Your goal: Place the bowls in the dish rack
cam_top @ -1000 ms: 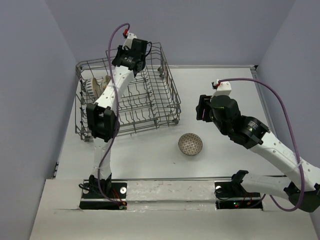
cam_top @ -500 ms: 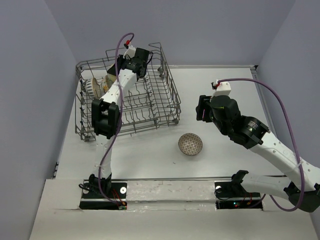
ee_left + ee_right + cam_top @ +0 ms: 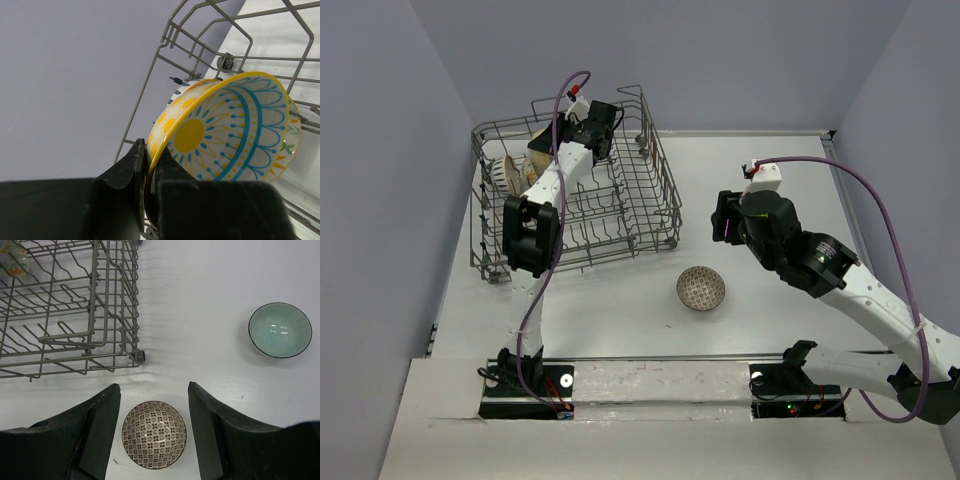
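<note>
The left gripper (image 3: 149,161) is closed narrowly on the rim of a flower bowl (image 3: 225,131), one finger inside and one outside. It holds the bowl tilted on edge over the far-left part of the dish rack (image 3: 665,190). The bowl is glossy white ceramic with a solid yellow disc at the centre, yellow petals, teal arcs and dotted lines, and a yellow lip. Just behind it, a second flower bowl (image 3: 291,145) shows only a crescent, with green and orange marks. In the top view, a pale bowl (image 3: 510,172) stands on edge among the tines at the rack's left side.

The rack is a grey wire basket with upright tines, sitting on the left half of the white table (image 3: 620,310).

The right gripper (image 3: 153,388) hangs with its fingers spread wide, holding nothing, above the brown-patterned bowl (image 3: 154,434). That bowl sits upright on the table, near the rack's near-right corner. The teal bowl (image 3: 280,330) rests upright farther right, well apart from both; it has a dark rim and fine rings inside.
</note>
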Controlling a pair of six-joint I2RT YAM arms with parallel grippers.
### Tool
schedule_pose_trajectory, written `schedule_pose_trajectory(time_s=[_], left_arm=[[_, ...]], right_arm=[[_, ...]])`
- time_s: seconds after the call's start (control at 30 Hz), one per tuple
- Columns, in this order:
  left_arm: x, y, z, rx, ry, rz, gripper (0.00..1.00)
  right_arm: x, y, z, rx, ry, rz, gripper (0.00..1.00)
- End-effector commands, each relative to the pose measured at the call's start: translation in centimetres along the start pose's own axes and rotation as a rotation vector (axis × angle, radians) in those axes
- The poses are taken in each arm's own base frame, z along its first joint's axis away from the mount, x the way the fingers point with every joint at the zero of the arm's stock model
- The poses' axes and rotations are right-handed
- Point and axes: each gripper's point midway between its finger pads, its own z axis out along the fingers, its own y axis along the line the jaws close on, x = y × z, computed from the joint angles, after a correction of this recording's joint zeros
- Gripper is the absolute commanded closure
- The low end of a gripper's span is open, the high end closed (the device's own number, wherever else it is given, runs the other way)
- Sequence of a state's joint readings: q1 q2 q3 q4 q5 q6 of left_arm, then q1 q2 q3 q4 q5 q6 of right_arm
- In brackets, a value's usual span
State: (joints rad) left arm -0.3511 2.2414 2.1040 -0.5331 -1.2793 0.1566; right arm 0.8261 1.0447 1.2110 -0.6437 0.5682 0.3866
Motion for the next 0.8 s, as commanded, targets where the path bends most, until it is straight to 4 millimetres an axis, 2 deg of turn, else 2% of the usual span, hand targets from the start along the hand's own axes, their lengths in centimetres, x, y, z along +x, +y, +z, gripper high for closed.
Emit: schedule_pose_trajectory(time_s=[0.0, 0.47, 0.63, 0.77], left_arm=[[-1.1, 3.6, -0.3, -0.107, -0.007, -0.069, 1.00], [-1.1, 2.6, -0.2, -0.117, -0.010, -0.044, 1.00], [-1.6, 2.6, -1.1, -0.126, -0.025, -0.043, 1.00], [-2.1, 2.2, -2.6, -0.142, -0.047, -0.020, 1.00]], right_arm=[[-1.0, 0.0, -0.5, -0.013, -0.031, 0.006, 0.38], [-1.1, 0.0, -0.5, -0.010, -0.036, 0.005, 0.38], [-1.1, -0.1, -0.5, -0.005, -0.036, 0.002, 0.38], [-0.9, -0.1, -0.3, -0.003, -0.030, -0.003, 0.38]])
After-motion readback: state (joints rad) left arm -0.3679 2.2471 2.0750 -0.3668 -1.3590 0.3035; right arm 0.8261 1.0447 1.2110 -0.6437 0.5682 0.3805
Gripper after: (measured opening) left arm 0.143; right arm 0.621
